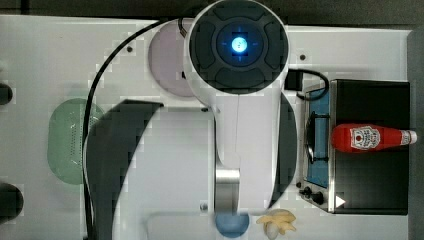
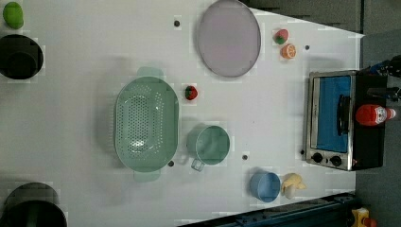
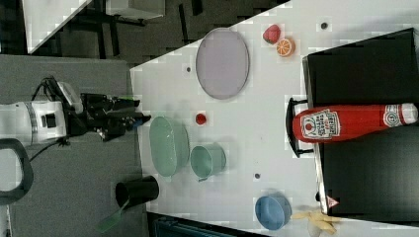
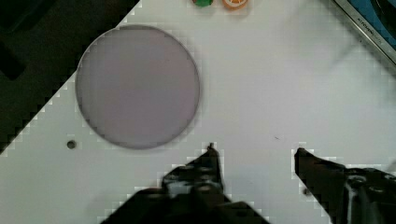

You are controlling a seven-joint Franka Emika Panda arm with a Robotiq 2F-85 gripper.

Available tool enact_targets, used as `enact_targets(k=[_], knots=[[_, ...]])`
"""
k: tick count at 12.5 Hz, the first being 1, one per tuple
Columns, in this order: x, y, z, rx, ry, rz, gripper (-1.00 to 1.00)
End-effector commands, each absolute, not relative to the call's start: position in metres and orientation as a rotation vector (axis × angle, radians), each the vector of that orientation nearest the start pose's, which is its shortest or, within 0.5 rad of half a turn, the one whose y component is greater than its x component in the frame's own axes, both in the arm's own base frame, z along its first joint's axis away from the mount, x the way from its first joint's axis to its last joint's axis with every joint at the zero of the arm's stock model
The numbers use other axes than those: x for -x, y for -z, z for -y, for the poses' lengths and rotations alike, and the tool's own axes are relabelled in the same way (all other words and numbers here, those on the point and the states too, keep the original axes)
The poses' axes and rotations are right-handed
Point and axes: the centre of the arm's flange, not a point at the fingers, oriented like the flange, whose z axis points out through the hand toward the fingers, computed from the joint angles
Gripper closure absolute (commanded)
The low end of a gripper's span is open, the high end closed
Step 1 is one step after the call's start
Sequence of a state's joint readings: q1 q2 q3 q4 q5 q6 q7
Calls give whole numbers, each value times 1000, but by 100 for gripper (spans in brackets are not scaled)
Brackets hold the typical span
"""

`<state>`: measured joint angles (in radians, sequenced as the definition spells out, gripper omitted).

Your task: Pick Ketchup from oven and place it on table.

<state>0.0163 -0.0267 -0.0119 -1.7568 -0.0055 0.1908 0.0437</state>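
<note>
The ketchup (image 1: 372, 138) lay on its side on top of the black oven (image 1: 372, 185), its white cap toward the top view's right. My claw (image 4: 254, 151) hung open and empty above the white table (image 4: 261, 84), near a grey plate (image 4: 137, 86), with its fingers cut off at the wrist view's edge. In the top view my white arm (image 1: 245, 115) hid much of the table.

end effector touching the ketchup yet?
Apart. In the right view the end effector, jaws open and empty, sits far from the ketchup, which lies on top of the oven, with the table between them.
</note>
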Motion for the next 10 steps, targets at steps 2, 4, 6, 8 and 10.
enact_targets(k=[2,4,6,8,10], knots=[[-449,-652,37,2810,55,-1357,-80],[-449,-652,45,2801,61,-1377,-100],[-450,-651,74,2762,89,-1445,-100],[-453,-646,117,2685,126,-1545,-100],[-454,-628,172,2594,112,-1679,-100]])
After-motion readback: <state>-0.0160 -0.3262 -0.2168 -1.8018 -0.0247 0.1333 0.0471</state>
